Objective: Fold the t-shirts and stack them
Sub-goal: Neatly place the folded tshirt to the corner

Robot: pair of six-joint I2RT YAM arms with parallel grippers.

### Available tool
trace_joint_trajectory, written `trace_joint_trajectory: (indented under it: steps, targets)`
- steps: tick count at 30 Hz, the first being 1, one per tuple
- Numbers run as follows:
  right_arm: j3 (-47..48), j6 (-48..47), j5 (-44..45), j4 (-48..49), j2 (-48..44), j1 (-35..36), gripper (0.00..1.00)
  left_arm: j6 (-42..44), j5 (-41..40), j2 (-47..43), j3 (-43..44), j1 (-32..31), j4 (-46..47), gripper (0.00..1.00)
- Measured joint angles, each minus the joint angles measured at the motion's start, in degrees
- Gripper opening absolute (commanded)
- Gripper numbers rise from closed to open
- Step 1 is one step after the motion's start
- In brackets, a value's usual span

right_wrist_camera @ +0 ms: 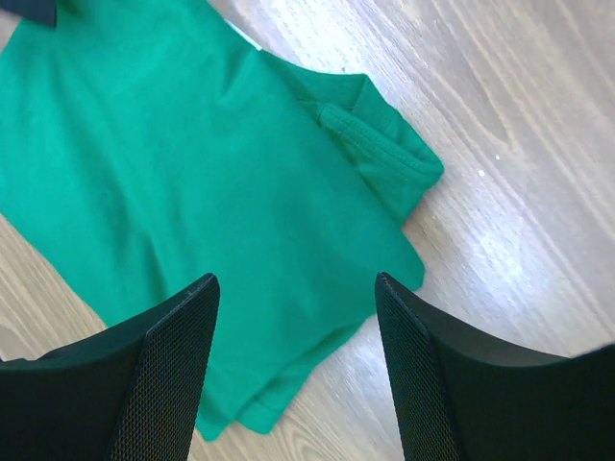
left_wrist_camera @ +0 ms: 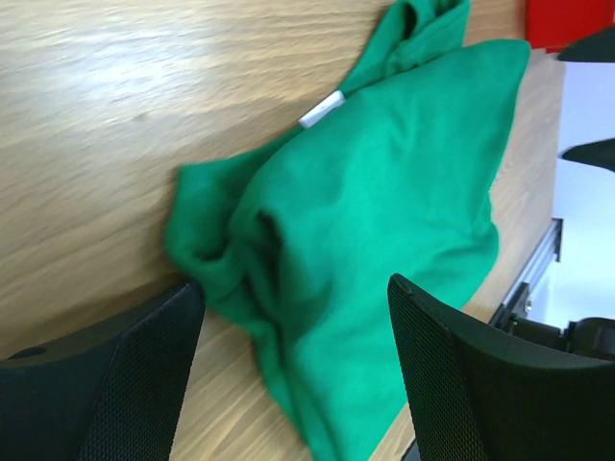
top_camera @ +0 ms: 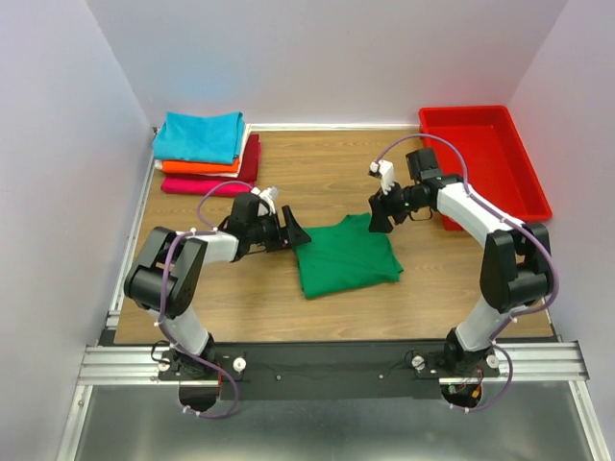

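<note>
A green t-shirt point(top_camera: 346, 257) lies folded into a rough rectangle on the wooden table, mid-front. It also shows in the left wrist view point(left_wrist_camera: 384, 230), with a small white neck label point(left_wrist_camera: 321, 109), and in the right wrist view point(right_wrist_camera: 192, 182). My left gripper point(top_camera: 296, 236) is open and empty at the shirt's left edge point(left_wrist_camera: 293, 298). My right gripper point(top_camera: 377, 216) is open and empty above the shirt's far right corner point(right_wrist_camera: 298, 288). A stack of folded t-shirts, turquoise point(top_camera: 200, 136) over orange point(top_camera: 197, 167) over magenta point(top_camera: 207, 186), sits at the back left.
A red plastic tray point(top_camera: 485, 154) stands at the back right, close behind the right arm. White walls close in the table on three sides. Bare wood shows between the stack and the tray point(top_camera: 327, 163).
</note>
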Motion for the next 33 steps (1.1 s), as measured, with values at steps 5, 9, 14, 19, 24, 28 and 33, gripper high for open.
trace_joint_trajectory:
  steps: [5, 9, 14, 19, 24, 28, 33]
  targets:
    - [1.97, 5.03, -0.02, 1.68, 3.41, -0.35, 0.72, -0.66, 0.37, 3.19, 3.06, -1.36, 0.48, 0.75]
    - [2.32, 7.43, -0.39, 2.89, 3.72, -1.03, 0.72, 0.04, -0.87, 4.26, 3.72, -1.49, -0.24, 0.51]
    - [2.34, 9.2, -2.1, 3.82, 3.69, -2.64, 0.72, 2.89, -2.71, 5.92, 6.19, -1.7, -3.8, 0.21]
    - [1.7, 10.05, -3.8, 5.03, 3.08, -3.65, 0.72, 8.04, -5.05, 7.32, 9.7, -2.38, -7.72, 0.0]
    - [-0.26, 10.23, -5.09, 5.62, 1.11, -4.48, 0.72, 16.74, -11.65, 5.53, 11.96, -4.42, -11.15, 0.0]
    - [-1.86, 10.23, -6.12, 6.01, -0.57, -5.33, 0.72, 26.51, -22.16, -1.86, 11.93, -7.45, -13.68, 0.0]
    - [-2.97, 10.23, -7.08, 6.78, -1.86, -6.86, 0.72, 39.58, -34.8, -11.15, 10.49, -9.97, -10.69, 0.0]
